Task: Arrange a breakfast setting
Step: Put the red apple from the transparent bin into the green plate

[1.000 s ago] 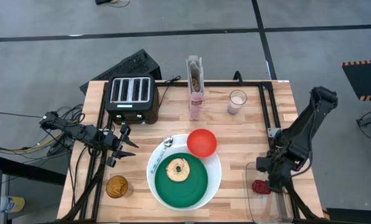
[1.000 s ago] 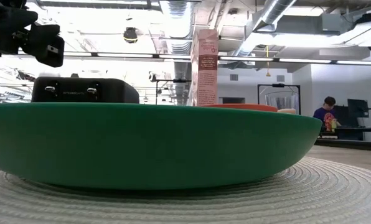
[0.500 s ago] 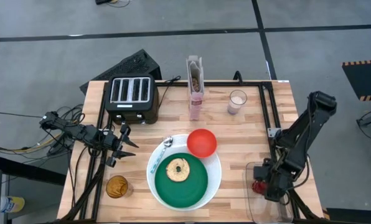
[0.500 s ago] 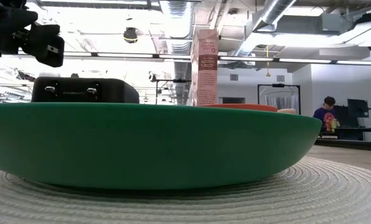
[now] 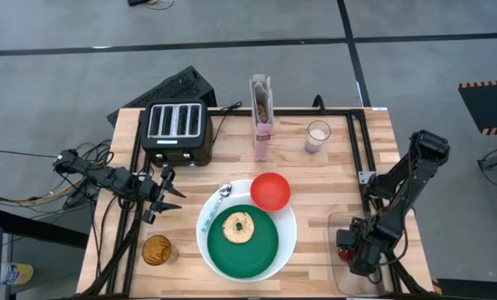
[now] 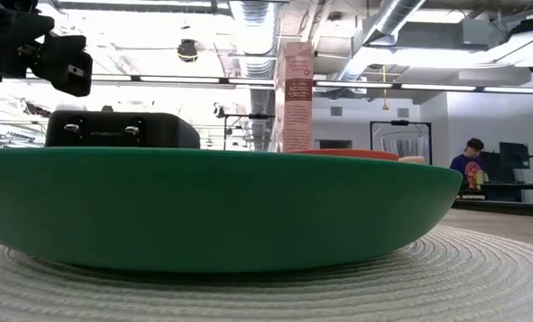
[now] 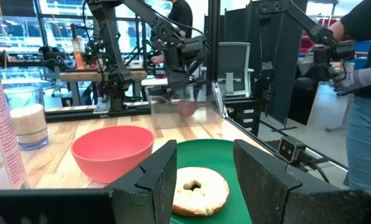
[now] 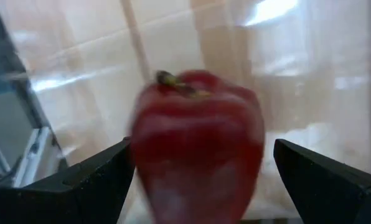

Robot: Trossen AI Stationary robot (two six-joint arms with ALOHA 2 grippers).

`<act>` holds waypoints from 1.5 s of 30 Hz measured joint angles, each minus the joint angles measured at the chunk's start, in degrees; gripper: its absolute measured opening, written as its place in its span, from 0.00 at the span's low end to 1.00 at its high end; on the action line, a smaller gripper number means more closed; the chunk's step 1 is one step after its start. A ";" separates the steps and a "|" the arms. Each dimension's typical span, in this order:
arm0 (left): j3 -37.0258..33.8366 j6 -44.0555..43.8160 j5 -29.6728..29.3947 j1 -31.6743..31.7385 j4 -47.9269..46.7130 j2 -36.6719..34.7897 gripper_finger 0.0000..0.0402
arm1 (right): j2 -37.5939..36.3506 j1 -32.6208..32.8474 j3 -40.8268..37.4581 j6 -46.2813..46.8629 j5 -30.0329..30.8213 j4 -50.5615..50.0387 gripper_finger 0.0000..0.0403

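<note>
Right tool (image 8: 198, 180) stands spread around the apple (image 8: 198, 146) in the clear bin (image 5: 348, 250) at the counter's right edge, not clamped; closing off-centre could roll it away. Left tool (image 7: 201, 180), spread, waits beside the plate (image 5: 290, 237)

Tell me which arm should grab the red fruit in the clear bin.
Right. Its claw is already down at the clear bin, fingers open either side of the red fruit. The left claw waits open across the table, beside the toaster.
</note>
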 joint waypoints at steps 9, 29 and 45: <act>-0.01 0.00 -0.11 0.00 0.02 0.00 0.36 | 2.67 -0.01 -0.04 1.17 -0.24 2.75 0.99; -0.02 0.00 -0.20 0.00 0.04 0.00 0.36 | -11.02 -0.24 0.14 1.89 0.06 4.79 0.78; 0.00 0.00 -0.24 0.01 0.07 0.00 0.36 | -27.91 -11.46 2.86 -12.68 23.70 5.22 0.78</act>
